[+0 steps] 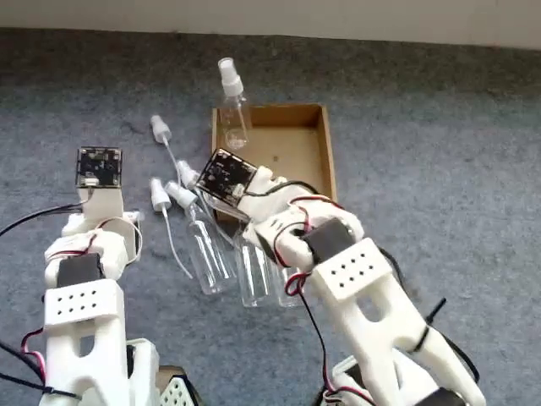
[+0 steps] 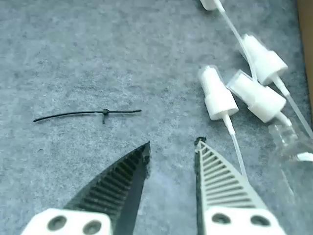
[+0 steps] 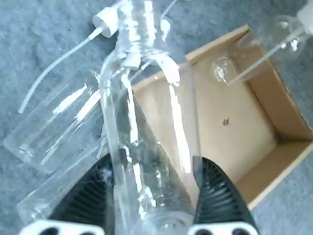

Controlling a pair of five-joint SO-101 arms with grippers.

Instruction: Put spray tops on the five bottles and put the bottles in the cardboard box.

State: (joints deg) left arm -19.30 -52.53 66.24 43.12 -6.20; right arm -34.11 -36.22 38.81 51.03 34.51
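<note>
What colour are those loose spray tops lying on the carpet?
White. The spray tops show best in the left wrist view.

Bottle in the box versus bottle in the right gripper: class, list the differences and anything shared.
The boxed bottle wears a white spray top; the gripped bottle has a bare neck. The boxed bottle stands upright, untouched; the gripped bottle sits clamped in the right gripper. Both are clear.

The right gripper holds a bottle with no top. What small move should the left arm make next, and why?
Probably ease the open left gripper toward the nearest spray top and close on it. The bottle in the right gripper has a bare neck, and that top lies loose on the carpet, close in front of the left gripper.
</note>
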